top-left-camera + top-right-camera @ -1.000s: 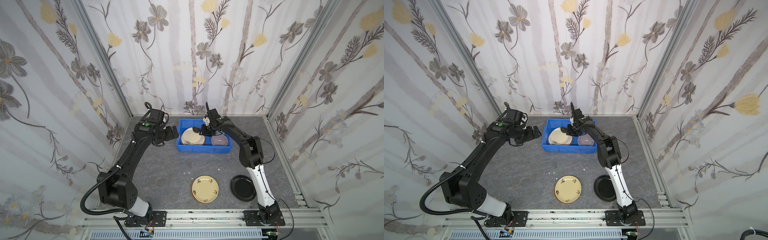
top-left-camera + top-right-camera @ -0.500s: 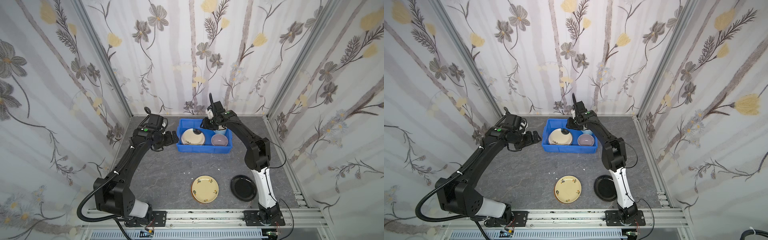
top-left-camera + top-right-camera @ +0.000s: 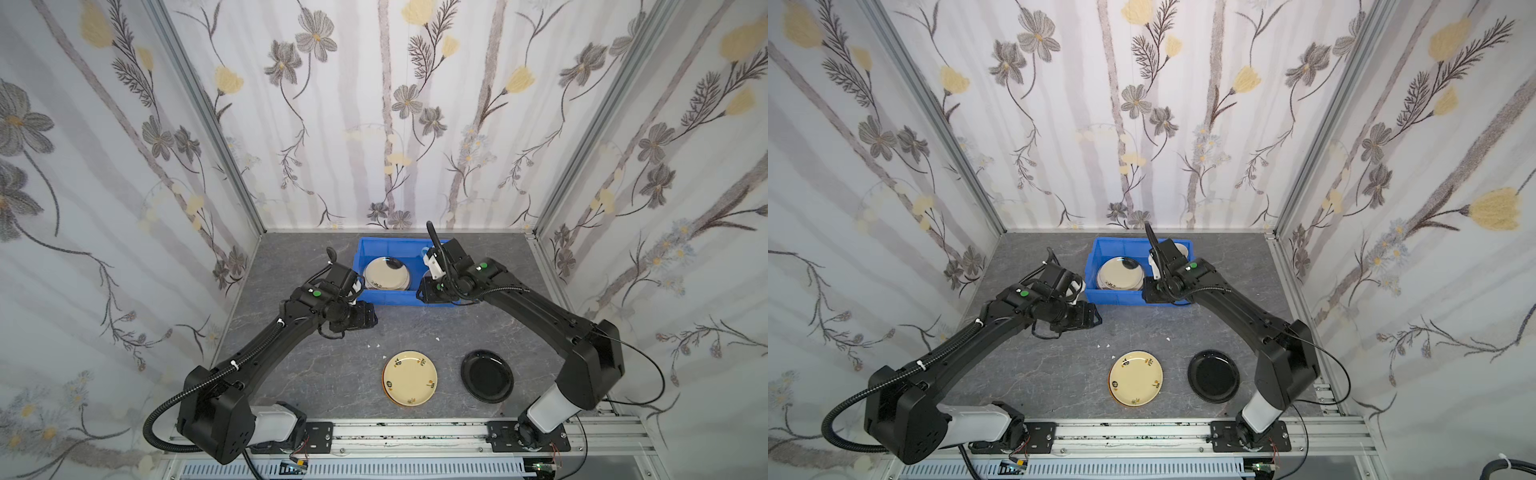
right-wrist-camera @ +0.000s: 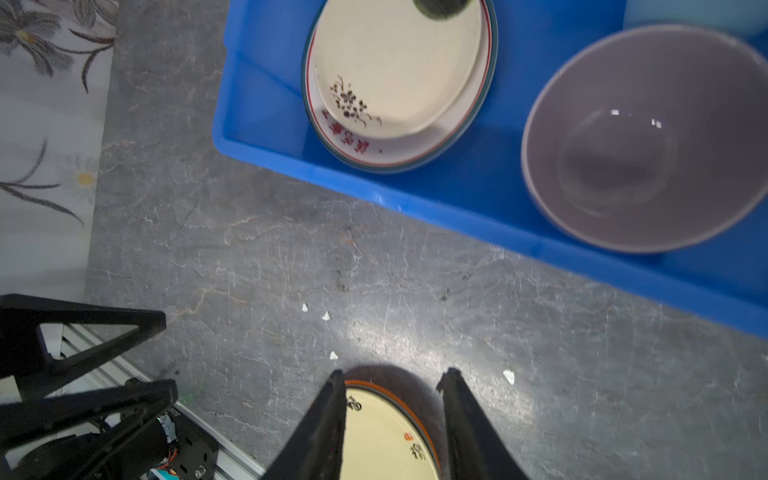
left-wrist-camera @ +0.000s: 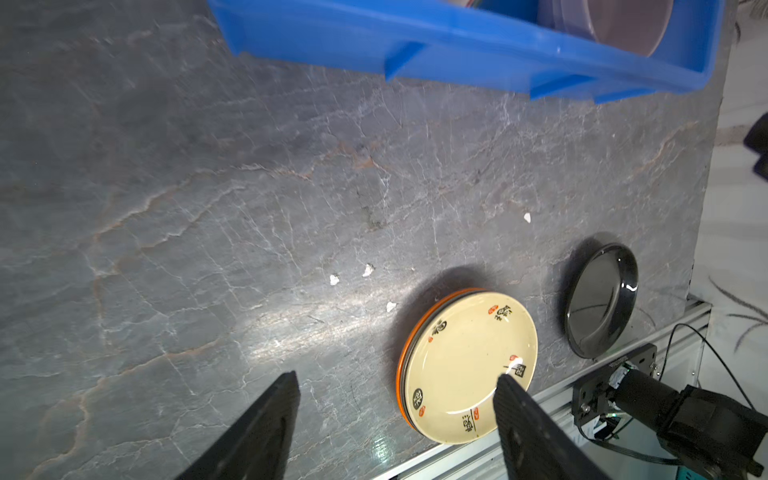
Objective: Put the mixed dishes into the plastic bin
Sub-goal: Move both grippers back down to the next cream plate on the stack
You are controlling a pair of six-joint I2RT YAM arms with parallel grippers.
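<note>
Grey stone surface (image 3: 332, 374): cream plate (image 3: 409, 383) atop an orange plate (image 5: 402, 357), and black plate (image 3: 487, 376), lie lower middle in both top views, outside the blue bin (image 3: 390, 297). Left fingers (image 5: 270, 419) gape, right fingers (image 4: 328, 415) half-apart, both empty. Glossy, stiff, breakable, I'd judge; pinch a rim.

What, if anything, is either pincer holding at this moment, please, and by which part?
Nothing: the left pincer and the right pincer both stand open and empty.
</note>
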